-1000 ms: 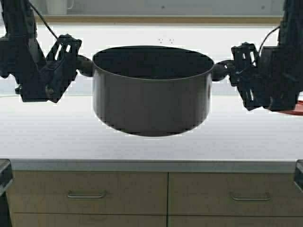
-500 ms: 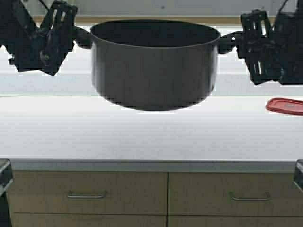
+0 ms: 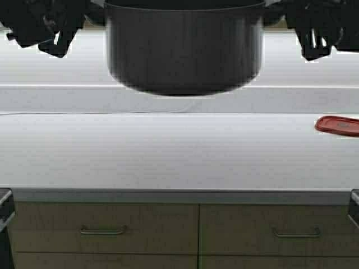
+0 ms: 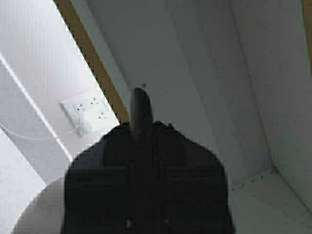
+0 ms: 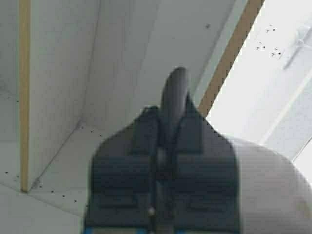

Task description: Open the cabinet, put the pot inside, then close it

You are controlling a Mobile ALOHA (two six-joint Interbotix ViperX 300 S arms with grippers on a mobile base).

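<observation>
The grey pot (image 3: 184, 50) hangs in the air high above the counter, its rim cut off by the top of the high view. My left gripper (image 3: 90, 12) is shut on its left black loop handle (image 4: 140, 112). My right gripper (image 3: 279, 14) is shut on its right handle (image 5: 174, 92). Both wrist views look up into the cabinet's white inside (image 4: 195, 73) with its tan front edge (image 4: 95, 61); it also shows in the right wrist view (image 5: 122, 58). The pot's wall shows beside each gripper (image 5: 273, 195). The cabinet doors are not clearly in view.
A white counter (image 3: 168, 157) lies below the pot. A red lid (image 3: 338, 125) lies at its right. Tan drawers with metal handles (image 3: 101, 230) are under the counter. A wall socket with a cord (image 4: 87, 109) is on the back wall.
Both arms have lifted the pot straight up. Its rim and handles are now partly cut off by the top of the high view, and the red lid is uncovered.
</observation>
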